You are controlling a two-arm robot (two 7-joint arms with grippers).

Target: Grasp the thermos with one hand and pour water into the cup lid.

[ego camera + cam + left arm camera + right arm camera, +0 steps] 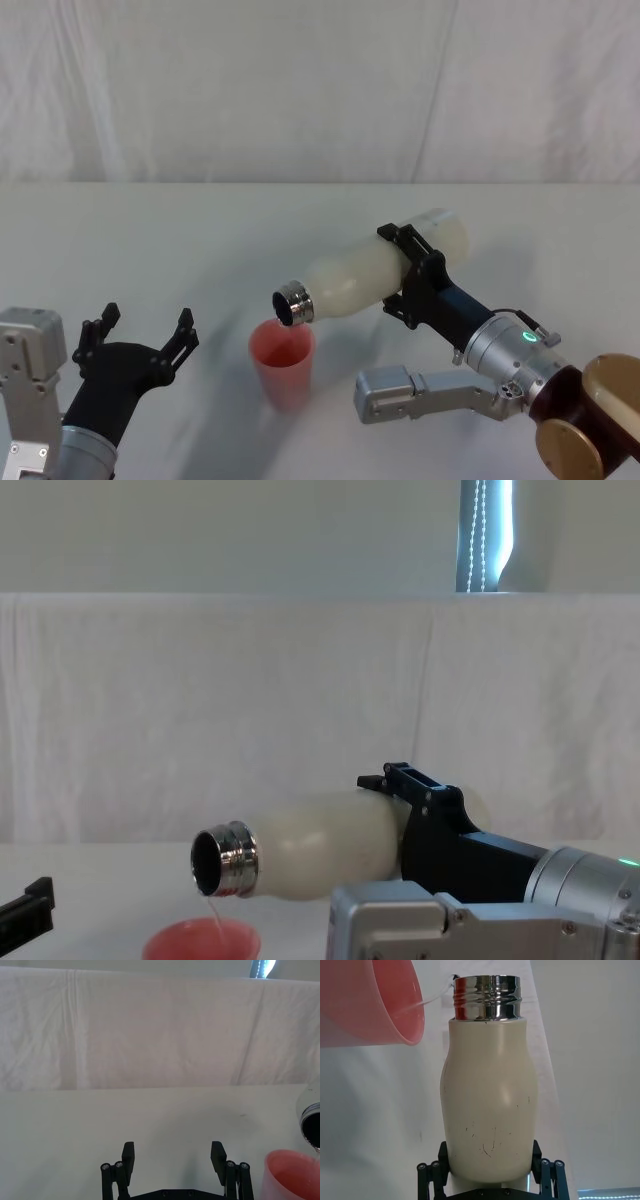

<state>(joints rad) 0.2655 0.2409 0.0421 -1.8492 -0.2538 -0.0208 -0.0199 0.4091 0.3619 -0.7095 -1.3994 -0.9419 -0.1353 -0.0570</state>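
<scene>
Lab test bay: plain white tabletop (150,230), creased white cloth backdrop (150,1030) hung behind, no household furnishings.

Surface: flat white table (200,225), plain and matte, backed by a white draped cloth.
On it: small round salmon-pink cup lid (282,363), standing upright near the front, mouth open upward.
</scene>
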